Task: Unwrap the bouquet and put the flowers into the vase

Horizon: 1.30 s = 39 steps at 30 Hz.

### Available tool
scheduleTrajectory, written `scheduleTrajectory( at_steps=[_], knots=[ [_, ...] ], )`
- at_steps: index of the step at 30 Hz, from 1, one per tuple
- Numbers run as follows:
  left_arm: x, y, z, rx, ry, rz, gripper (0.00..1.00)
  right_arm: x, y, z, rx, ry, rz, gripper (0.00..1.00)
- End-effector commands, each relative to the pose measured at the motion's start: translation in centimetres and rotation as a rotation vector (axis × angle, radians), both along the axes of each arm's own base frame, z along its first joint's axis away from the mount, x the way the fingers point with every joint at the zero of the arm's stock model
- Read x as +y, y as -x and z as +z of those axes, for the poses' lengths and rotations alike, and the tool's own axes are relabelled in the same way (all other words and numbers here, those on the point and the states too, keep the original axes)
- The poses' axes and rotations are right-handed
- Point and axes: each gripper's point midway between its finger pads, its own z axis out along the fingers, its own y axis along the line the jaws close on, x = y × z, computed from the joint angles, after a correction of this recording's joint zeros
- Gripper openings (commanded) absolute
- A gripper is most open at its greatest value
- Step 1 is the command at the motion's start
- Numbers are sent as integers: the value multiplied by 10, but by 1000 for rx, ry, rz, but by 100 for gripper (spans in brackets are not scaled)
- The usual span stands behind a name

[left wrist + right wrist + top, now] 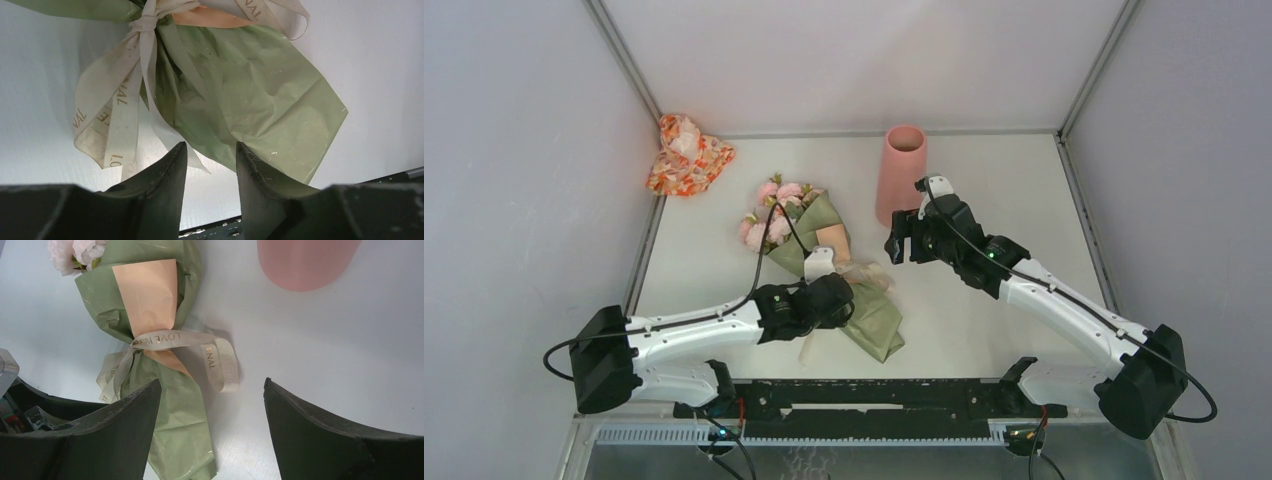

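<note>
Left wrist view | left gripper (pixel 210 145) is hovering half open over the bouquet (pixel 250 95), holding nothing; right gripper (pixel 212 381) is gaping wide, empty

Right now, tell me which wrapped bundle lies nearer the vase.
The bouquet, in green paper with a cream ribbon, just left of the vase. The orange-patterned bundle sits in the far left corner.

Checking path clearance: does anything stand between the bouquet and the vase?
Nothing resting there: bare tabletop separates the bouquet from the vase. The right gripper, open, hovers by the vase's foot, beside that path.
</note>
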Motion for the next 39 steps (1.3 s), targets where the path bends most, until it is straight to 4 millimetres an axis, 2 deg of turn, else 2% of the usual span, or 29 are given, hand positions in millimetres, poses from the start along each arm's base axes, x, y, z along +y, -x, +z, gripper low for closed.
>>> scheduleTrajectory(
  at_steps=[1,11,18,23,30,35,39],
  knots=[
    [2,-4,0,-15,8,36,45,6,-4,13,-31,-55,-5,84],
    [29,-17,-4,-18,-39,148,46,12,-7,9,-22,-61,8,84],
    [31,-21,-18,12,-65,156,45,12,-8,8,-19,-60,10,84],
    [26,-23,-25,23,-74,148,34,10,-9,6,-14,-58,5,84],
    [27,-26,-31,37,-95,152,1,12,-8,4,0,-61,9,84],
    [36,-27,-29,33,-111,185,0,20,-3,-3,25,-62,31,84],
    [49,-26,-11,-4,-103,222,0,34,4,-9,44,-65,72,84]
  ],
)
